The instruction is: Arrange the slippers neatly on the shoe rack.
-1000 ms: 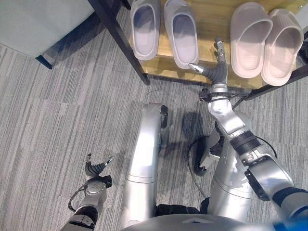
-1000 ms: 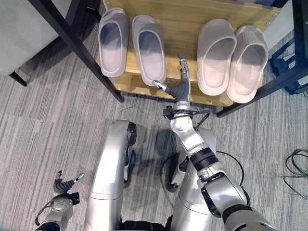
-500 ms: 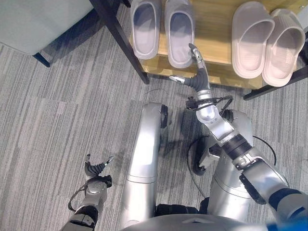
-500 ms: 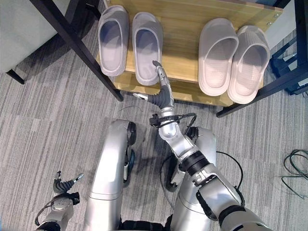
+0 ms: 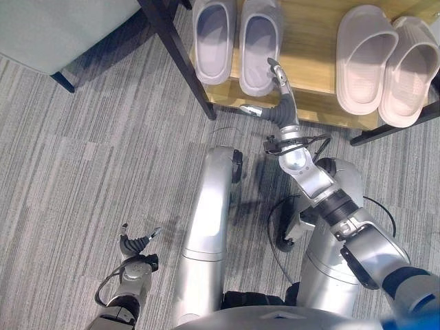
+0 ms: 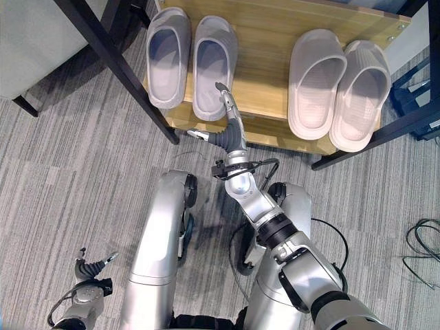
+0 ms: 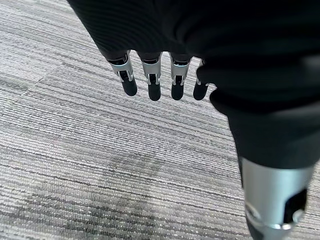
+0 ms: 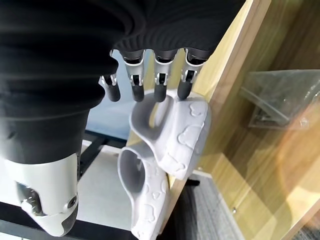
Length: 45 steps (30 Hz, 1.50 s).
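Observation:
A grey-lilac pair lies at the left of the wooden shoe rack (image 5: 311, 41), left slipper (image 5: 212, 40) beside right slipper (image 5: 260, 42). A pale pink pair (image 5: 385, 65) lies side by side at the right. All toes point the same way. My right hand (image 5: 280, 110) reaches up to the rack's front edge, open, its straight fingers (image 8: 159, 90) against the heel of the right grey slipper (image 8: 175, 127). My left hand (image 5: 135, 245) hangs low over the carpet at the lower left, open, with nothing in it (image 7: 155, 85).
A black rack leg (image 5: 180, 62) slants down just left of the grey pair, and another black bar (image 6: 375, 134) runs under the pink pair. A grey piece of furniture (image 5: 55, 27) stands at the top left. Striped grey carpet (image 5: 82, 158) lies around the rack.
My right hand has swung left from the gap between the two pairs to the right grey slipper's heel. That slipper now lies straighter beside its mate. The left hand has stayed put.

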### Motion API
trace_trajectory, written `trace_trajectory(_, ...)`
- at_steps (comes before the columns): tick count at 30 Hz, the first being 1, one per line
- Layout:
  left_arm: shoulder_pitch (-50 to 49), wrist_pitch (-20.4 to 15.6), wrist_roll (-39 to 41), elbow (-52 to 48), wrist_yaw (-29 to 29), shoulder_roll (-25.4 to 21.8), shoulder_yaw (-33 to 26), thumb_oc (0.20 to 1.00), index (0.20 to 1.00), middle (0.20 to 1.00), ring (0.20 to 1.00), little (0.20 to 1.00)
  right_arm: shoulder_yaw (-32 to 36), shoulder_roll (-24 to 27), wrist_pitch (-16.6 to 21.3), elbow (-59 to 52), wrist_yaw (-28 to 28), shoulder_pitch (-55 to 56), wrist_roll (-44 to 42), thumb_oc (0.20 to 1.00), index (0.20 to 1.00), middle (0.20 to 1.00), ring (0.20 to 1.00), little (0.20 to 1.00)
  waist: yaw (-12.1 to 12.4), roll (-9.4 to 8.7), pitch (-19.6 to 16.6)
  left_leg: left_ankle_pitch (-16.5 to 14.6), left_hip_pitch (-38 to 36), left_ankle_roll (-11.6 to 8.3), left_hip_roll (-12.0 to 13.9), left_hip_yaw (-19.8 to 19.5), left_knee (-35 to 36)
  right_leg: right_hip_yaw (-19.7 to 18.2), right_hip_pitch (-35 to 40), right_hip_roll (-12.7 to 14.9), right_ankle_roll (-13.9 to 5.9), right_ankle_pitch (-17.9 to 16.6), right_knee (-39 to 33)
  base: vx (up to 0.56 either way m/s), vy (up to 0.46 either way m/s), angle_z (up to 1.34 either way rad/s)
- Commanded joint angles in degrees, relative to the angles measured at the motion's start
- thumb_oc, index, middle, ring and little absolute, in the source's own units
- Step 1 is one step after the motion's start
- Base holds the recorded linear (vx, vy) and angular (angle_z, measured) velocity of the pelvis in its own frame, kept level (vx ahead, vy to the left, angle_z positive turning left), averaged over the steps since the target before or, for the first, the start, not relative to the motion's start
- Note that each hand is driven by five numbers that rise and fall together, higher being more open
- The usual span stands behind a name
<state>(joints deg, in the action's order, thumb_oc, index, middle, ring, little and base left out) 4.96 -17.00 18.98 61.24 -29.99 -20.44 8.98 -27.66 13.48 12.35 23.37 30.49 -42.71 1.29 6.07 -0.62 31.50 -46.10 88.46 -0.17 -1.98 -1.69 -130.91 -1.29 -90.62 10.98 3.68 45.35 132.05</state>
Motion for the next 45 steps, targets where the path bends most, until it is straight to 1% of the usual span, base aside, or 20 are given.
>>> trace_trajectory(1,-3.0,-0.8,-0.6,1.7,-1.4,-0.6,2.2,1.000,1.000,1.000,1.000,1.000,-0.4,-0.8,3.4,-9.9,0.1,-0.6,-0.7,1.000,1.000,1.000,1.000,1.000,3.4,-1.98,-1.7,2.2,1.5,1.58,-2.8,-7.2,3.1,-10.2,4.6,0.0,1.39,-6.2,3.1,0.00,0.000,0.00)
trace_trajectory(3,-2.8,-1.0,-0.4,1.7,-1.3,-0.7,2.0,1.000,1.000,1.000,1.000,1.000,-0.3,-0.8,3.4,-9.9,0.0,-0.3,-1.6,1.000,1.000,1.000,1.000,1.000,3.6,-2.66,-1.7,2.3,1.5,1.47,-2.7,-7.4,3.0,-10.0,4.7,0.0,1.37,-6.3,3.1,0.00,0.000,0.00)
trace_trajectory(9,-2.2,-0.9,0.1,2.1,-1.2,-0.7,1.7,1.000,1.000,1.000,1.000,1.000,-0.8,-1.3,3.5,-10.1,-0.3,0.2,-2.2,1.000,1.000,1.000,1.000,1.000,3.9,-3.33,-1.7,2.3,1.5,1.34,-2.7,-7.7,2.9,-9.9,4.8,0.0,1.34,-6.6,3.0,0.00,0.000,0.00)
trace_trajectory(17,-1.5,-0.6,0.1,3.3,-1.5,-0.2,1.3,1.000,1.000,1.000,1.000,1.000,-1.1,-2.0,3.8,-9.0,-0.4,0.0,-3.1,1.000,1.000,1.000,1.000,1.000,3.2,-4.24,-1.7,2.1,1.5,1.07,-2.4,-7.4,2.5,-10.1,4.3,-0.6,1.72,-6.5,3.9,0.00,0.000,0.00)
trace_trajectory(28,-1.2,-0.5,0.5,4.5,-1.3,0.0,1.6,1.000,1.000,1.000,1.000,1.000,-2.5,-3.5,3.5,-6.9,-0.7,-2.5,-3.0,1.000,1.000,1.000,1.000,1.000,3.3,-3.82,-1.7,2.3,1.5,1.02,-2.3,-6.9,2.6,-10.3,4.1,-0.9,1.69,-6.6,4.2,0.00,0.000,0.00)
trace_trajectory(37,-0.8,-0.6,1.0,5.2,-1.1,0.3,1.5,1.000,1.000,1.000,1.000,1.000,-1.7,-3.1,3.5,-6.2,-0.2,-2.7,-2.8,1.000,1.000,1.000,1.000,1.000,3.1,-3.78,-1.7,2.5,1.5,1.03,-2.3,-6.6,2.7,-10.6,4.1,-1.1,1.58,-6.7,4.4,0.00,0.000,0.00)
trace_trajectory(40,-1.1,-0.6,1.0,5.5,-1.0,0.7,1.0,1.000,1.000,1.000,1.000,1.000,0.0,-1.2,3.3,-9.0,2.0,-2.1,1.4,1.000,1.000,1.000,1.000,1.000,2.7,-3.81,-1.7,2.5,1.5,1.04,-2.4,-6.5,2.7,-10.7,4.0,-1.2,1.53,-6.7,4.5,0.00,0.000,0.00)
trace_trajectory(43,-0.7,-0.4,-0.3,5.5,-1.5,1.2,-0.5,1.000,1.000,1.000,1.000,1.000,2.1,3.7,2.1,-16.9,4.4,0.6,10.7,1.000,1.000,1.000,1.000,1.000,1.7,-4.36,-1.7,2.4,1.5,1.02,-2.3,-6.6,2.6,-10.8,3.9,-1.2,1.49,-6.6,4.8,0.00,0.000,0.00)
trace_trajectory(44,-0.6,-0.3,-0.9,5.3,-1.6,1.5,-1.3,1.000,1.000,1.000,1.000,1.000,4.0,6.9,1.5,-21.4,4.9,4.1,14.4,1.000,1.000,1.000,1.000,1.000,1.0,-4.69,-1.7,2.4,1.5,1.04,-2.2,-6.7,2.5,-10.9,3.8,-1.3,1.35,-6.7,4.9,0.00,0.000,0.00)
trace_trajectory(45,-0.6,-0.3,-1.2,5.2,-1.6,1.7,-1.6,1.000,1.000,1.000,1.000,1.000,4.8,8.4,1.0,-23.2,5.2,5.5,16.4,1.000,1.000,1.000,1.000,1.000,0.7,-4.90,-1.7,2.4,1.5,1.05,-2.1,-6.7,2.5,-10.9,3.7,-1.3,1.36,-6.6,4.9,0.00,0.000,0.00)
